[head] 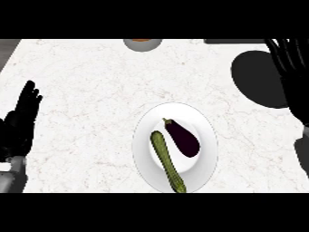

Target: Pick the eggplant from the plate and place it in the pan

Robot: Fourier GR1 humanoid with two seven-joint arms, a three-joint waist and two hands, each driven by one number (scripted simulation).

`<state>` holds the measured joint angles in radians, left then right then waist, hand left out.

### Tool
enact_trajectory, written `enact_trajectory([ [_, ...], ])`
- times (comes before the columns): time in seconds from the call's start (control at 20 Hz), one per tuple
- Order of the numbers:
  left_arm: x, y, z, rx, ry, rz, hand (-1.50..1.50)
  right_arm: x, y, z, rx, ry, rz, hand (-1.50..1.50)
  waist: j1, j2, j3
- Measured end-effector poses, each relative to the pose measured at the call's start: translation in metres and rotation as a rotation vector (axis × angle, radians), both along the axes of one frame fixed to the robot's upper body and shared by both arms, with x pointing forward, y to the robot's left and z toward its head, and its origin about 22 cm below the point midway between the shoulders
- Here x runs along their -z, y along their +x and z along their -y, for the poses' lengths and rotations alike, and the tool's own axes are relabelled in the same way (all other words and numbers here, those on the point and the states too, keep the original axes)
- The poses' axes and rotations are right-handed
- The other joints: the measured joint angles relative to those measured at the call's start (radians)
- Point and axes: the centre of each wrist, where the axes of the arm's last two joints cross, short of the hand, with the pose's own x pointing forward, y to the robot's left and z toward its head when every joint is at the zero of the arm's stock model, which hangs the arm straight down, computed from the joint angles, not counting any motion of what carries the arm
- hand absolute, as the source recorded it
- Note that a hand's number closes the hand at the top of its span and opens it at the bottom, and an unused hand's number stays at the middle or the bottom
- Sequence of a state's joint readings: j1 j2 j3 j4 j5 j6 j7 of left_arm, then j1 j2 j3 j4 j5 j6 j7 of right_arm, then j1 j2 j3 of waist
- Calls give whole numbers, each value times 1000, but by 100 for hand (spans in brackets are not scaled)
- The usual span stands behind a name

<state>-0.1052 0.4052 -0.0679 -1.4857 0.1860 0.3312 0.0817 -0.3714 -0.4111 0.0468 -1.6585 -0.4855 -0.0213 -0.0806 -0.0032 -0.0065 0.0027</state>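
Note:
A dark purple eggplant (183,138) lies on a white plate (199,117) in the lower middle of the counter, with a long green cucumber (167,161) beside it on the left. The black pan (260,78) sits at the right, partly hidden by my right hand (302,77). That hand is raised along the right edge with its fingers straight and open, holding nothing, well to the right of the eggplant. My left hand (15,124) rests open at the left edge, fingers up.
A grey bowl (142,44) with something orange in it stands at the counter's far edge, top middle. White marble counter (83,90) stretches between the left hand and the plate. A dark strip lies at the top right.

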Motion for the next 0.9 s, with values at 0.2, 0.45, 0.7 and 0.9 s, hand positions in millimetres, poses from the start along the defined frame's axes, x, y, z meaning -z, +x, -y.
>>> enact_trajectory([
  [0.2, -13, 12, 12, 73, 4, 56, 0, 16, 6, -35, -292, -138, -85, 150, 47, 18, -2],
  [0.45, -24, 21, 36, 199, -23, 109, 0, 46, 7, -67, -679, -426, -167, -150, 99, 41, -2],
  [0.7, -25, 27, 40, 217, -43, 108, 0, 48, 36, -35, -699, -555, -25, -150, 71, 34, 1],
  [0.9, -23, 30, 44, 223, -47, 104, 0, 21, 65, -8, -697, -673, 70, -150, 64, 30, 0],
])
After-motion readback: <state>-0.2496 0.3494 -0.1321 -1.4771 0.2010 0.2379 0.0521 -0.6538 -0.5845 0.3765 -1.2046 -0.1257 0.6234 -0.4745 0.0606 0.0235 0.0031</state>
